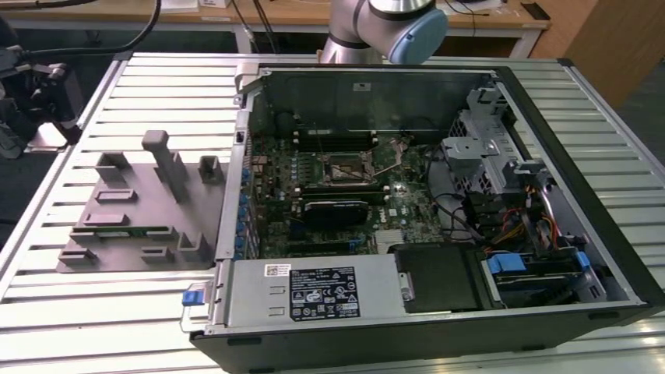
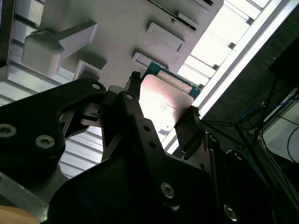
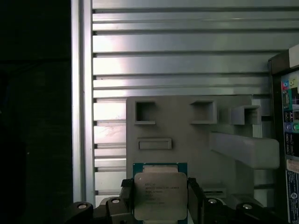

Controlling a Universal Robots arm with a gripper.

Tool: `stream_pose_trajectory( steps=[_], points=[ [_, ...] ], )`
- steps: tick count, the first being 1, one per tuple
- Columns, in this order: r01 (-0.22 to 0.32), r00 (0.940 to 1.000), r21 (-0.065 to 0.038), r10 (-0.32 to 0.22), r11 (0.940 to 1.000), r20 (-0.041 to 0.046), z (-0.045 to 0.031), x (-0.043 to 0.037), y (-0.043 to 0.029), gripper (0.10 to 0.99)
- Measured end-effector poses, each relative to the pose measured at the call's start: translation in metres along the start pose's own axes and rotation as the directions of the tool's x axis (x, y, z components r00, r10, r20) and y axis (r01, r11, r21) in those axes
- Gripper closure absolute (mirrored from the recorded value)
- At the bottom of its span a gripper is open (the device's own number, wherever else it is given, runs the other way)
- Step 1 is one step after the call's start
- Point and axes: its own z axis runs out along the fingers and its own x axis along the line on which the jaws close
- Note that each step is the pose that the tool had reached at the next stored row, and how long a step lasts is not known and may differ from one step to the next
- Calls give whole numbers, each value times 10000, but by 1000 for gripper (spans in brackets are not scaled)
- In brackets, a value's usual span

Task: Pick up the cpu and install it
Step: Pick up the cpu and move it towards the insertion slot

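Note:
In both wrist views the cpu [image 3: 159,192] [image 2: 164,99], a flat square chip with a silvery top plate and a thin green border, sits between my two black fingers. My gripper [image 3: 160,199] [image 2: 161,110] is shut on it, one finger against each opposite edge. The chip is held up in the air over the grey fixture tray [image 3: 187,135] [image 2: 117,28], clear of its surface. In the exterior view the same tray [image 1: 124,226] lies on the slatted table to the left of the open computer case, and the black-framed motherboard socket [image 1: 343,167] sits in the middle of the board.
The open computer case [image 1: 437,195] holds the green motherboard, a drive cage [image 1: 488,156] and cables on the exterior view's right, and a power supply [image 1: 311,292] at the front. Upright blocks [image 1: 158,156] rise from the tray. The arm's base [image 1: 390,27] stands behind the case.

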Motion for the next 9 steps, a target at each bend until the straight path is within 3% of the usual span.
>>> stream_pose_trajectory(
  steps=[9],
  points=[
    [0,10000,0,0,10000,8,-215,-4,10,545]
  ],
)
